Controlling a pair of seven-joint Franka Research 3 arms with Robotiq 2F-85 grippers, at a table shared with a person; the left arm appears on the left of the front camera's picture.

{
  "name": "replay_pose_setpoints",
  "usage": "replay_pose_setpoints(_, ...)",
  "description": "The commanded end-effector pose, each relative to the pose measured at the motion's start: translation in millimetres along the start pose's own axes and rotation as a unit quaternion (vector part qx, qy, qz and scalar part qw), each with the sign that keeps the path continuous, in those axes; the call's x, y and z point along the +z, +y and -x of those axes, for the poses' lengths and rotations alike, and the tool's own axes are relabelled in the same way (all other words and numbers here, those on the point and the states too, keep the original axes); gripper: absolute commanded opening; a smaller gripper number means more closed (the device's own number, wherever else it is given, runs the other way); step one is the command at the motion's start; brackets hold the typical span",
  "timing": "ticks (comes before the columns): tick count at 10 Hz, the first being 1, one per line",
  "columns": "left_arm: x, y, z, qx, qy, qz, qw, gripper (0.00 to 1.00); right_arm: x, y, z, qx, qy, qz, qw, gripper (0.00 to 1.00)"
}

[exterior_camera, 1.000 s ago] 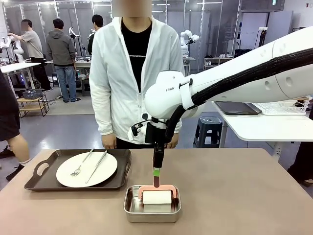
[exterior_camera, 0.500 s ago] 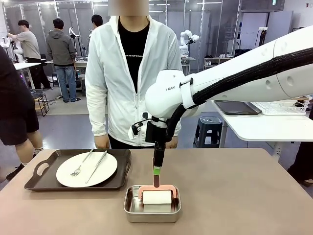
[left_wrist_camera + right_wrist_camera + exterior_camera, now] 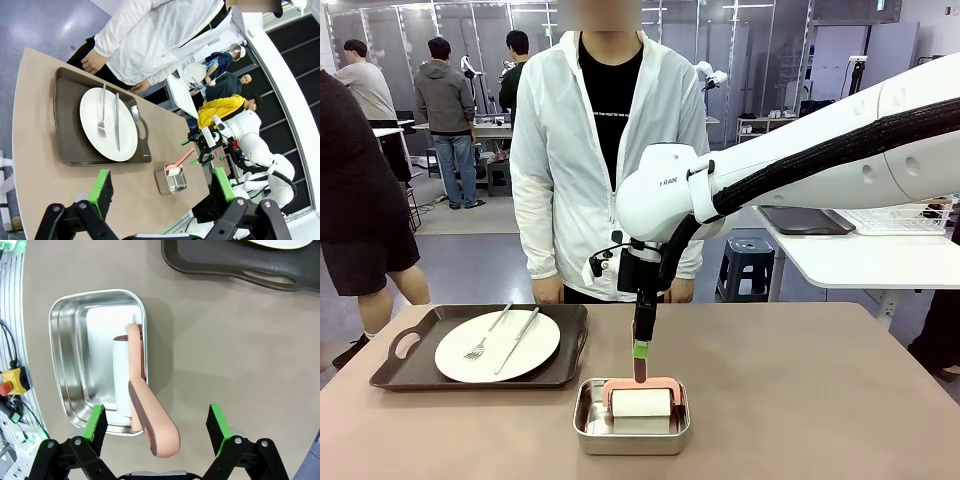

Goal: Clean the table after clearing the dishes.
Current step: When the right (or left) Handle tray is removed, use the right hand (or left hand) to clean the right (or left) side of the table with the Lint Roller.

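Note:
On the beige table (image 3: 820,400) a white plate (image 3: 497,345) with a fork and a knife lies on a dark tray (image 3: 400,372) at the left. My right gripper (image 3: 640,352) points straight down over a small steel pan (image 3: 588,425) near the front edge. In the pan lies a white lint roller (image 3: 640,403) with a pink handle. In the right wrist view my right gripper (image 3: 156,422) is open, and the pink handle (image 3: 150,425) rises between its green pads without touching them. My left gripper (image 3: 161,185) is open and empty, raised off to the side of the tray (image 3: 67,120) and plate (image 3: 107,122).
A person in a white jacket stands at the table's far edge, hands (image 3: 548,290) hanging just behind it. Another person in black walks by at the far left. A white table (image 3: 860,260) with a rack stands at the right. The tabletop right of the pan is bare.
Both arms have stayed still. The person in the white jacket has shifted slightly right, and the person in black at the left has walked further into view.

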State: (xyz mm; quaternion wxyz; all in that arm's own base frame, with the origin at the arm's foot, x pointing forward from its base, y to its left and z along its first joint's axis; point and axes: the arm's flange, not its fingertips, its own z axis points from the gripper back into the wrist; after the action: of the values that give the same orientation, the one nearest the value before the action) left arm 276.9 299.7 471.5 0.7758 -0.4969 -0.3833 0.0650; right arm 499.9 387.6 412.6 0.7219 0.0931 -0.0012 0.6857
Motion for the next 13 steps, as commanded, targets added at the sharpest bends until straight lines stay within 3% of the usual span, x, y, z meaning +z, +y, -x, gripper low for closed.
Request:
replay_pose_setpoints(1,3,-2,-1,-0.002,-0.002,0.001,1.0,1.0,1,1,-1,0.001,0.0,0.001,1.0,1.0)
replay_pose_setpoints(7,3,-2,-1,-0.002,-0.002,0.001,1.0,1.0,0,0,0,0.0,0.0,0.0,1.0,1.0)
replay_pose_setpoints(9,3,-2,-1,-0.002,-0.002,0.001,1.0,1.0,40,-8,14,-0.057,-0.03,0.018,0.998,1.0)
replay_pose_setpoints(11,3,-2,-1,-0.002,-0.002,0.001,1.0,1.0,80,-1,42,-0.099,-0.143,-0.005,0.985,1.0)
replay_pose_setpoints(13,3,-2,-1,-0.002,-0.002,0.001,1.0,1.0,97,4,96,-0.197,-0.217,-0.043,0.955,1.0)
